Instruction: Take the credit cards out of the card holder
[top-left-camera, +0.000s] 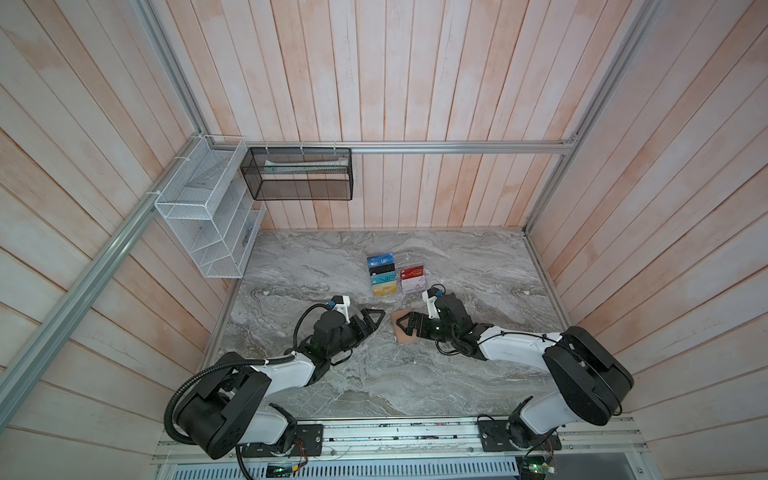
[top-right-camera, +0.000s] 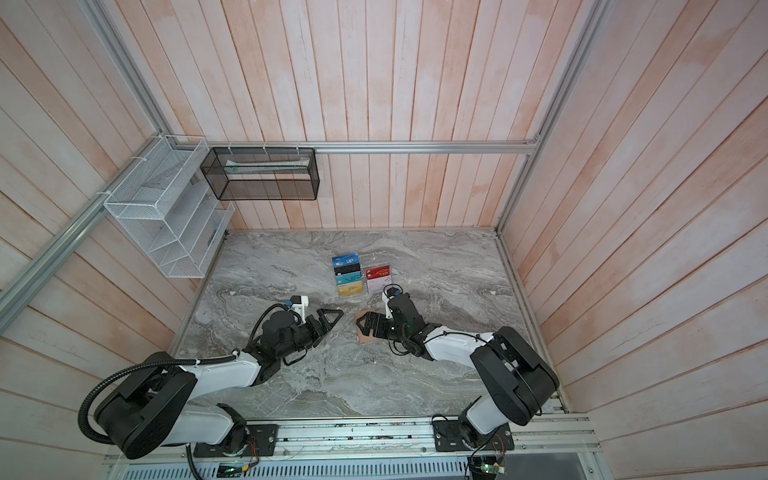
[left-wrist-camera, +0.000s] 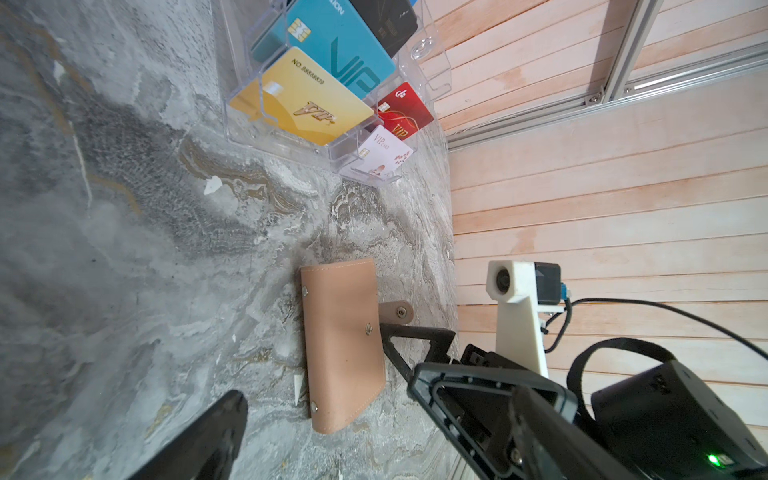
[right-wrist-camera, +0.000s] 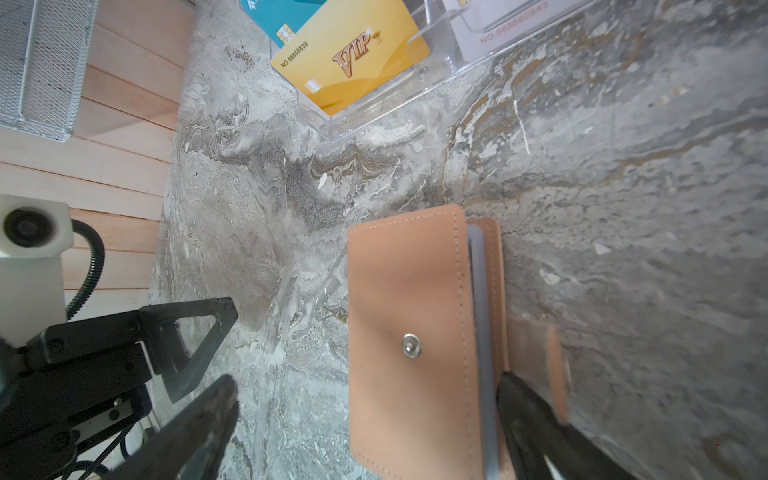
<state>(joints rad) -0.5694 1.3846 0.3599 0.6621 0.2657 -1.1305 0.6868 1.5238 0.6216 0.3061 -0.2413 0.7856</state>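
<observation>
The card holder (top-left-camera: 400, 336) (top-right-camera: 364, 335) is a tan-pink leather booklet lying shut on the marble table, a little right of centre. Its snap stud (right-wrist-camera: 411, 345) is undone and the strap tab (right-wrist-camera: 536, 353) lies loose beside it. Grey sleeve edges (right-wrist-camera: 478, 299) show between the covers; the credit cards are hidden inside. My right gripper (top-left-camera: 404, 327) (right-wrist-camera: 365, 419) is open and straddles the holder, one fingertip (right-wrist-camera: 523, 399) at the strap side. My left gripper (top-left-camera: 374, 322) (left-wrist-camera: 374, 449) hangs open just left of the holder (left-wrist-camera: 340, 345), holding nothing.
A clear acrylic tiered stand (top-left-camera: 409, 266) (left-wrist-camera: 432, 66) with several coloured VIP cards stands just behind the holder. A white wire basket (top-left-camera: 203, 212) and a black mesh basket (top-left-camera: 299, 174) hang on the back-left walls. Wooden walls close in the table on three sides.
</observation>
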